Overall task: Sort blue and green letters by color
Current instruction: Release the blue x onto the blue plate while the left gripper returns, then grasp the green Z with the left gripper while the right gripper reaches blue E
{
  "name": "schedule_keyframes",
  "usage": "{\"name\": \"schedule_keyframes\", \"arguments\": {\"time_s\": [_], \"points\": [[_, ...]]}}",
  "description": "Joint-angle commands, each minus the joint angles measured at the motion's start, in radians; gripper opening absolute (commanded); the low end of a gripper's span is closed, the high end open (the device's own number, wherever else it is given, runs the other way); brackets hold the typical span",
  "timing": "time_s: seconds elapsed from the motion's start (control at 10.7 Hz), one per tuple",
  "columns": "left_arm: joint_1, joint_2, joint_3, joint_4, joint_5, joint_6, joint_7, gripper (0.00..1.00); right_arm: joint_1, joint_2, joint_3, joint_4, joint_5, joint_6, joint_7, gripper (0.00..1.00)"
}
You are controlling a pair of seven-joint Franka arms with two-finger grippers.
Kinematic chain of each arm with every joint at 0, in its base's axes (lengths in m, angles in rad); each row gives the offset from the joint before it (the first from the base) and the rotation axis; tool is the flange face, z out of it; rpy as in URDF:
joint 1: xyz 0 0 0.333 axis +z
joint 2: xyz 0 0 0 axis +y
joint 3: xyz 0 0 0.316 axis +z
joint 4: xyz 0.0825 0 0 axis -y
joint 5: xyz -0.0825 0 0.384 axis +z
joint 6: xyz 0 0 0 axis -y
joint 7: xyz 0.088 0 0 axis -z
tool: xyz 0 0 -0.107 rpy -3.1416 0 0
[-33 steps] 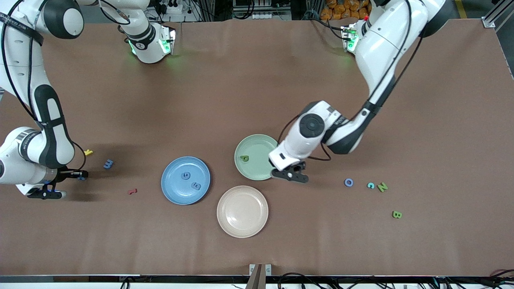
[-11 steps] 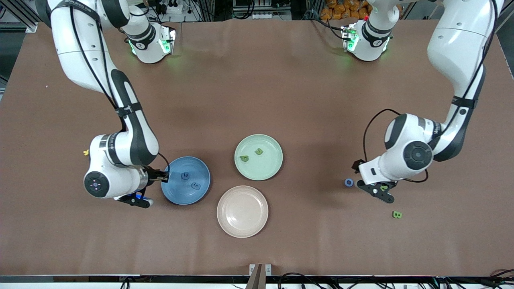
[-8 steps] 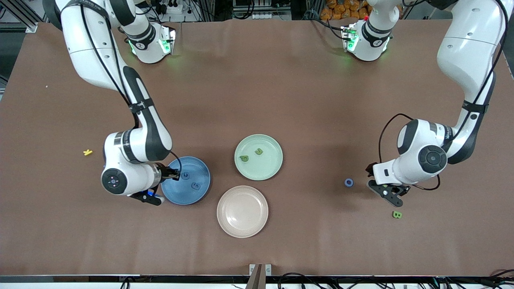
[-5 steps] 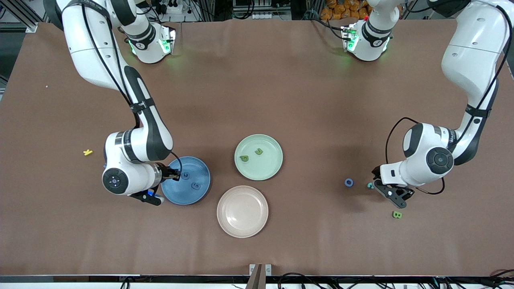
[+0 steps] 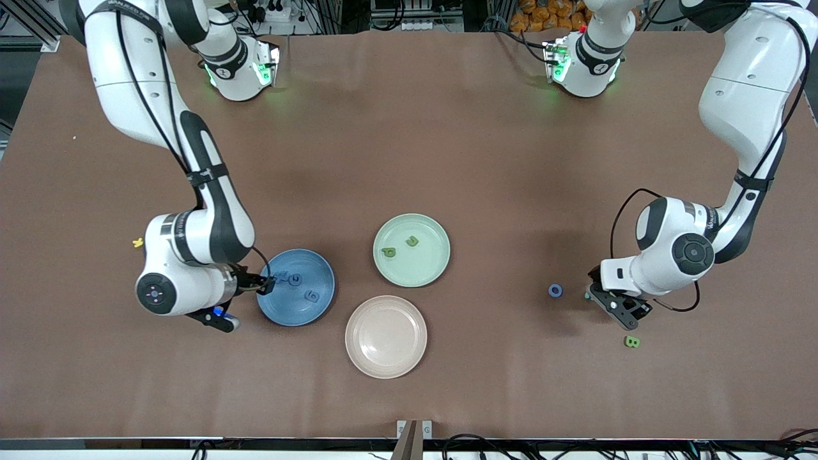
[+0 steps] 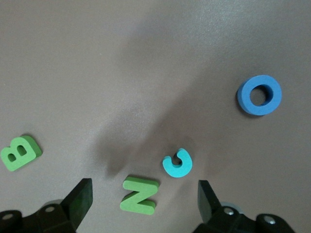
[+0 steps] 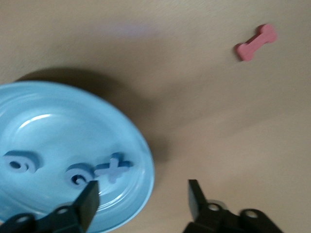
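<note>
My left gripper [image 5: 617,306] is open over the green N [image 6: 139,195], which lies between its open fingers in the left wrist view [image 6: 144,187]. A teal C [image 6: 177,163] lies beside the N. A blue O [image 5: 555,290] and a green B [image 5: 631,342] lie close by, and both show in the left wrist view, the O [image 6: 259,95] and the B [image 6: 20,153]. My right gripper [image 5: 239,300] is open and empty over the rim of the blue plate [image 5: 313,316]. The plate holds a blue X [image 7: 112,168] and two more blue letters [image 5: 311,296]. The green plate [image 5: 428,268] holds two green letters [image 5: 388,252].
An empty pink plate [image 5: 386,337] stands nearer the front camera than the other two plates. A yellow letter [image 5: 137,243] lies by the right arm's wrist. A dark red letter [image 7: 256,42] lies on the table near the blue plate, toward the right arm's end.
The blue X now lies in the blue plate, and my right gripper has drawn back to the plate's rim. My left gripper has moved a long way and sits over the green N.
</note>
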Motion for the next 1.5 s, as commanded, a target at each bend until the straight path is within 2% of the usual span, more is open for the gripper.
{"name": "schedule_keyframes", "arguments": {"time_s": [0.0,0.09,0.19,0.37,0.47,0.65,0.75,1.03,1.12,1.21,1.4], "points": [[0.006,0.006,0.000,-0.009,0.029,0.018,0.010,0.94,-0.025,-0.007,0.003,0.010,-0.039,-0.013,-0.066,1.00],[0.007,0.006,0.000,-0.010,0.029,0.020,0.010,0.88,-0.037,-0.010,0.000,0.007,-0.112,-0.012,-0.115,1.00],[0.007,0.007,0.003,-0.009,0.029,0.021,0.010,0.86,-0.077,-0.011,0.002,0.006,-0.148,-0.009,-0.162,1.00],[0.009,0.012,0.012,-0.009,0.035,0.021,0.010,0.84,-0.138,-0.016,0.000,0.004,-0.155,-0.009,-0.298,1.00],[0.010,0.012,0.015,-0.010,0.035,0.021,0.010,0.80,-0.187,-0.016,0.002,0.003,-0.150,-0.007,-0.311,1.00],[0.010,0.012,0.018,-0.010,0.034,0.021,0.010,0.74,-0.215,-0.028,0.002,-0.023,-0.150,-0.004,-0.311,1.00],[0.009,0.012,0.018,-0.009,0.034,0.021,0.008,0.68,-0.236,-0.048,0.002,-0.067,-0.150,0.031,-0.311,1.00],[0.007,0.026,0.018,-0.003,0.034,0.021,0.005,0.50,-0.279,-0.189,0.002,-0.340,-0.147,0.253,-0.306,1.00],[0.007,0.026,0.018,-0.001,0.034,0.021,0.005,0.50,-0.318,-0.197,0.003,-0.374,-0.139,0.275,-0.302,1.00],[0.007,0.027,0.018,0.001,0.034,0.021,0.005,0.39,-0.361,-0.195,0.006,-0.381,-0.119,0.270,-0.302,1.00],[0.007,0.026,0.018,0.001,0.031,0.021,-0.003,0.06,-0.390,-0.185,0.006,-0.407,-0.098,0.269,-0.300,1.00]]}}
